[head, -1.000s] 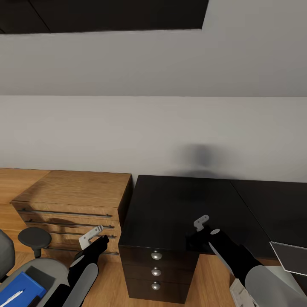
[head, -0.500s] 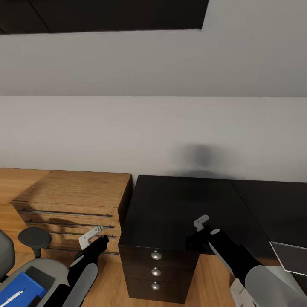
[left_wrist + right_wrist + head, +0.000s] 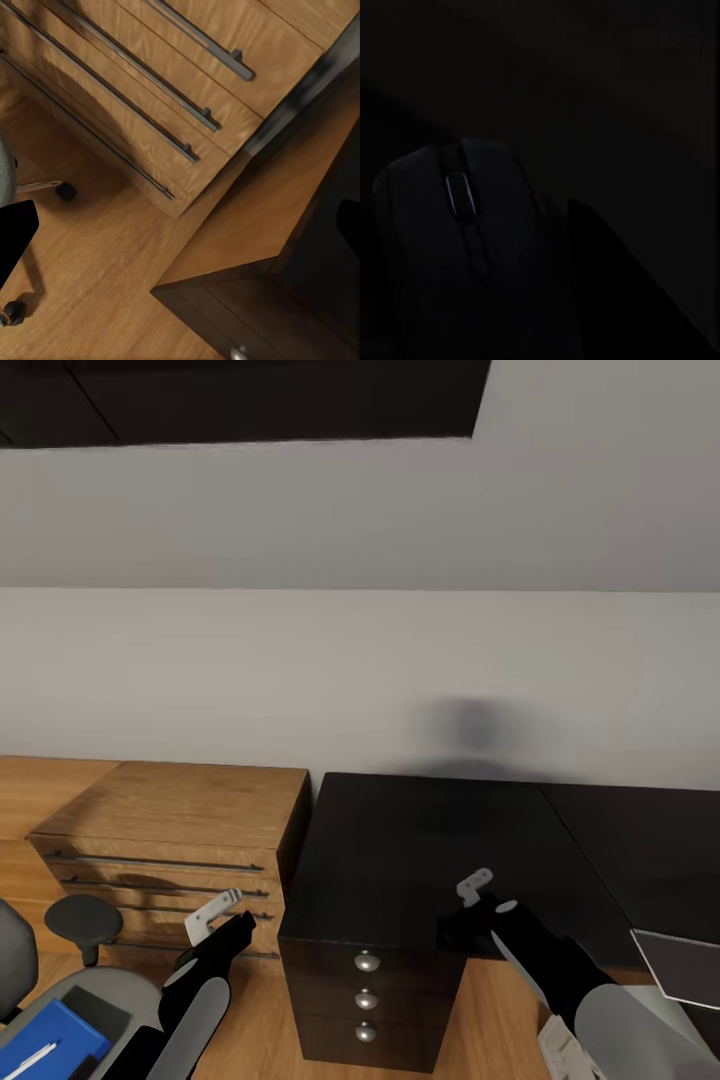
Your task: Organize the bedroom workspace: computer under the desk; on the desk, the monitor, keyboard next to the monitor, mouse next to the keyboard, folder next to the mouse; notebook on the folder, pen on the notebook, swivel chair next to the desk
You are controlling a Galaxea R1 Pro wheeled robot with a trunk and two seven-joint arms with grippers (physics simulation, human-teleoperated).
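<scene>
Nearest the robot, the blue folder [image 3: 45, 1038] lay on the swivel chair [image 3: 70, 1000], and the whole head view had slid slightly since a second earlier, so only the camera moved. The right gripper [image 3: 462, 920] held the mouse over the black desk [image 3: 420, 840]; the left gripper's jaw state could not be told. I judged the mouse placement pending.

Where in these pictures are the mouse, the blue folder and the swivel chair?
mouse [image 3: 461, 217]: right wrist view, on its top, beside the scroll wheel.
blue folder [image 3: 60, 1033]: head view, on its cover.
swivel chair [image 3: 82, 917]: head view, on its round armrest pad.
</scene>
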